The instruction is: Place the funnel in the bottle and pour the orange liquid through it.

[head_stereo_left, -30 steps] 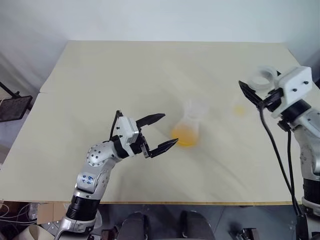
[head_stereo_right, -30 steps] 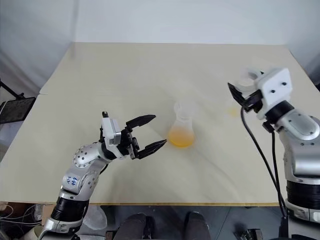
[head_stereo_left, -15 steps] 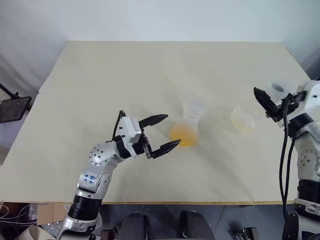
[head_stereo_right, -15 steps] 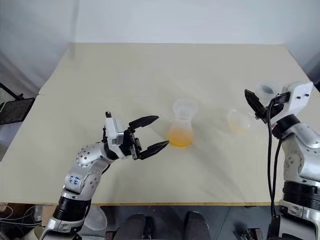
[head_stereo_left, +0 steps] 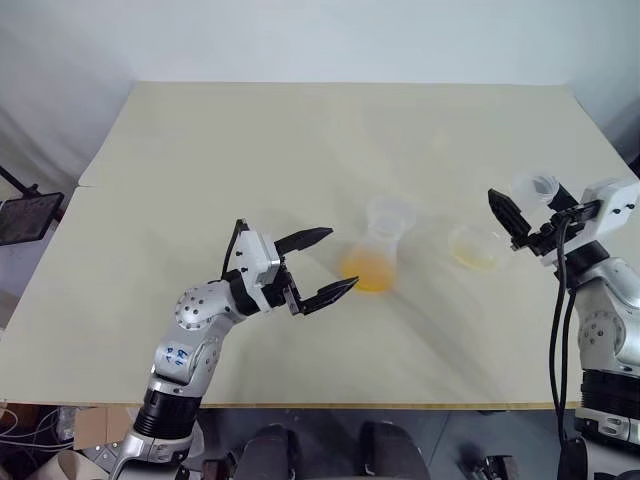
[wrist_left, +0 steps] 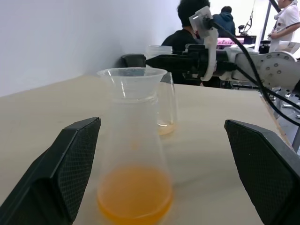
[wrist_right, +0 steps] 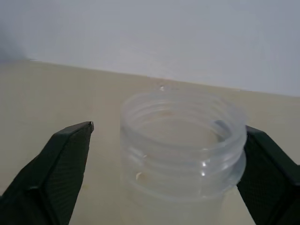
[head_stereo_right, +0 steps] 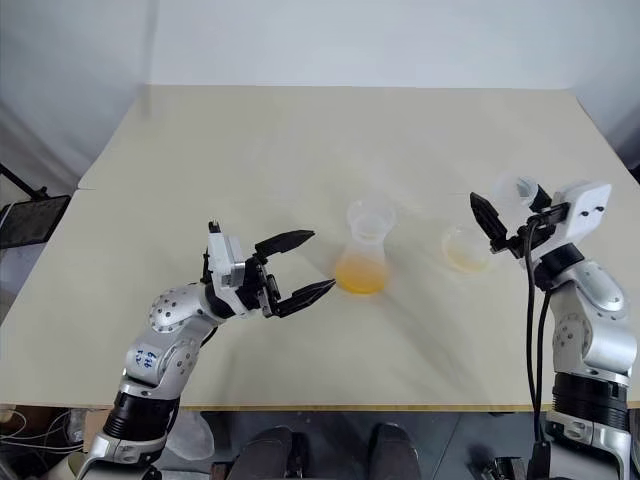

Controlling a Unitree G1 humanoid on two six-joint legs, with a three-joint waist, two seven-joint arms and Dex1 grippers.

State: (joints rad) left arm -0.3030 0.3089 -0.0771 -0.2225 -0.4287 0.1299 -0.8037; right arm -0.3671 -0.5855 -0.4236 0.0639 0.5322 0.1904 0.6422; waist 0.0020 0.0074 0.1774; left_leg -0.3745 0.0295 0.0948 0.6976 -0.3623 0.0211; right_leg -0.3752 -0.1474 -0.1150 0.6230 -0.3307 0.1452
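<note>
The larger flask (head_stereo_left: 478,247) has been lowered onto the surface (head_stereo_left: 250,140) at right and released by the right pincer (head_stereo_left: 520,205), now spread around its neck. The left pincer (head_stereo_left: 338,260) is held wide, empty, beside the centre bottle (head_stereo_left: 378,255), where the funnel (head_stereo_left: 388,213) is seated and the orange liquid (head_stereo_left: 368,272) is pooled. The flask could be toppled if its neck is clipped on withdrawal.

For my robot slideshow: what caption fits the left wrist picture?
Open left claw facing the funnel-topped bottle of orange liquid.

Silver jointed arms, white wrist housings, black ridged fingers (head_stereo_left: 318,237); black cables loop down the right arm (head_stereo_left: 606,320)
</note>
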